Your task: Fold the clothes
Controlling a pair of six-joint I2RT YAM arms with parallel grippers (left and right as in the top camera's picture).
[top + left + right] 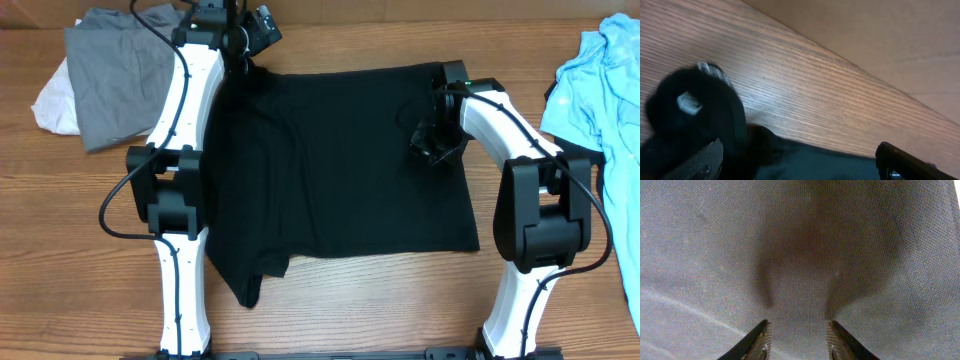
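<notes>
The right pincer (800, 339) is closing on a ridge of shirt (340, 160) (left pincer (800, 167) gaping wide), so I'd be lifting slowly.

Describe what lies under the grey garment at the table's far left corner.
A white garment pokes out from under the grey garment along its left edge, on the wooden table. How far the white cloth runs beneath, and anything else there, is covered.
</notes>
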